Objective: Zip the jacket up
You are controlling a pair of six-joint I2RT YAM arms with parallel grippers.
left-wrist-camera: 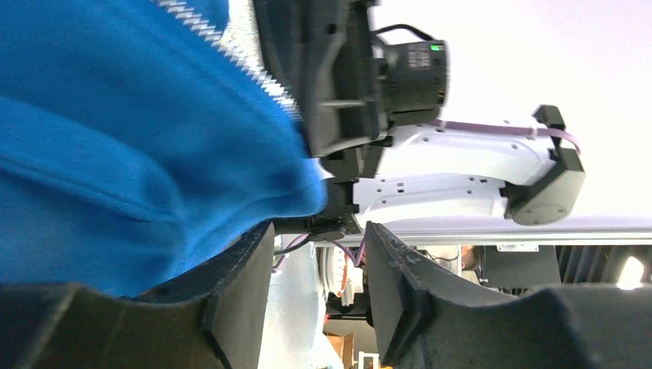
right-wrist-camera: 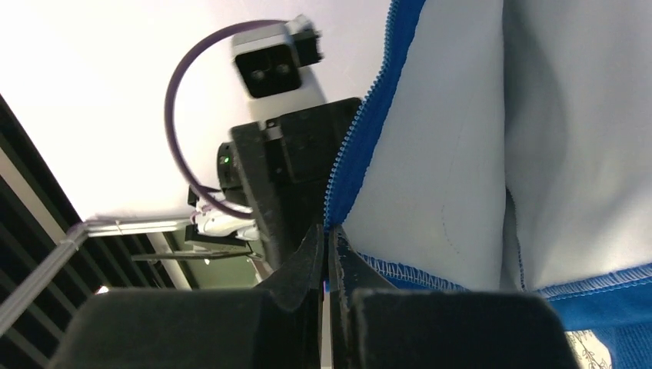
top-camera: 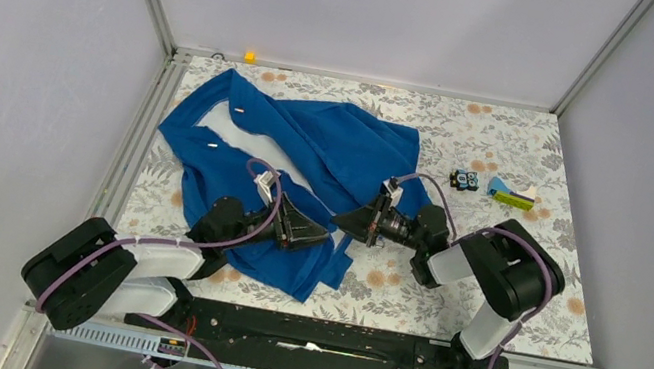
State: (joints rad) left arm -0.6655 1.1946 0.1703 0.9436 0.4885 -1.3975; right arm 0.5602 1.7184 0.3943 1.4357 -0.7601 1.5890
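Note:
The royal-blue jacket [top-camera: 330,144] lies crumpled on the left half of the floral table, its white lining showing. My right gripper [top-camera: 349,221] is shut on the jacket's zipper edge; in the right wrist view the jaws [right-wrist-camera: 327,231] are pressed together on the blue zipper tape [right-wrist-camera: 350,161], with white lining [right-wrist-camera: 446,154] beside it. My left gripper [top-camera: 319,234] faces it from the left, close by. In the left wrist view it [left-wrist-camera: 319,231] is open with nothing between the fingers. Blue fabric [left-wrist-camera: 115,115] drapes over the outside of its left finger, with zipper teeth [left-wrist-camera: 231,58] above.
A small black toy [top-camera: 464,179] and a yellow-green and blue block [top-camera: 511,197] lie at the back right of the table. A small orange object [top-camera: 249,56] sits at the back edge. Metal frame posts and white walls enclose the table.

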